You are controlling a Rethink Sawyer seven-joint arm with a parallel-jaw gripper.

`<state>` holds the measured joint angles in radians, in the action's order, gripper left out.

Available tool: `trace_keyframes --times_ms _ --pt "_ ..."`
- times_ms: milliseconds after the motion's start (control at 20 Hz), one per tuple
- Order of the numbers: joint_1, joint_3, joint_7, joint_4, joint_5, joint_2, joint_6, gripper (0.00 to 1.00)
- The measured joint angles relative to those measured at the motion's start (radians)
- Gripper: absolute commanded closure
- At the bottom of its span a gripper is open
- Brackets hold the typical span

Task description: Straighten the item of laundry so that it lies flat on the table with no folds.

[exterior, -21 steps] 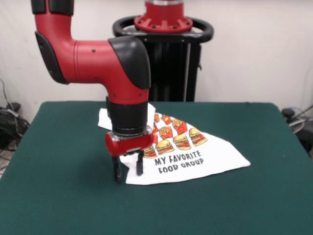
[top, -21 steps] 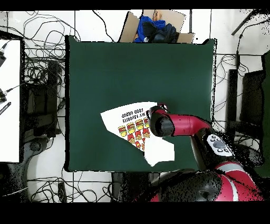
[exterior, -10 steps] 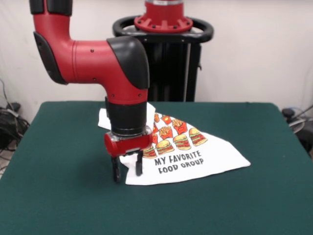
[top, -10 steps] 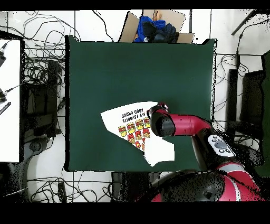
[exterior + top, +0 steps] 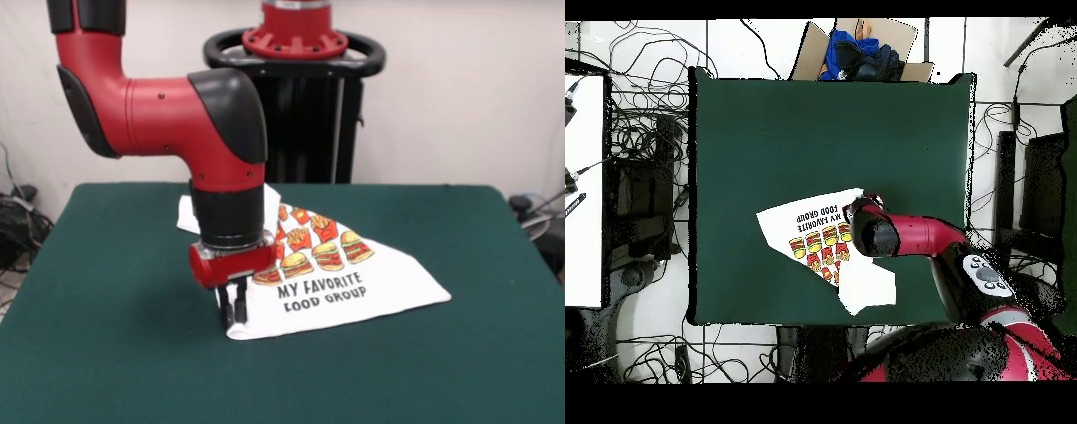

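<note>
1. The shirt [image 5: 353, 283] lies folded on the table [image 5: 106, 353], its far part hidden behind the arm [image 5: 177, 110].
2. The gripper [image 5: 234, 314], apart a second ago, now pinches the shirt's near-left corner.

arm [image 5: 910, 236] hiding part of T-shirt [image 5: 815, 228] overhead, arm's upper end cut off

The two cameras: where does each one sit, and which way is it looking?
Front view: sits across the table, raised and tilted down, facing the robot; shows its red arm, pedestal and the claw shut on the T-shirt corner.
Overhead view: hangs above, looking straight down; the arm enters from the bottom right, hiding the claw.
Shared: the table, the T-shirt and the arm.
</note>
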<state>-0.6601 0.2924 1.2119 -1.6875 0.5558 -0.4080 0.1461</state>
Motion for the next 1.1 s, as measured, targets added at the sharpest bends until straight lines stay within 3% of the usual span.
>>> trace_keyframes --times_ms 1100 --pt "-0.045 0.047 0.000 -0.001 0.014 0.009 0.010 1.00"
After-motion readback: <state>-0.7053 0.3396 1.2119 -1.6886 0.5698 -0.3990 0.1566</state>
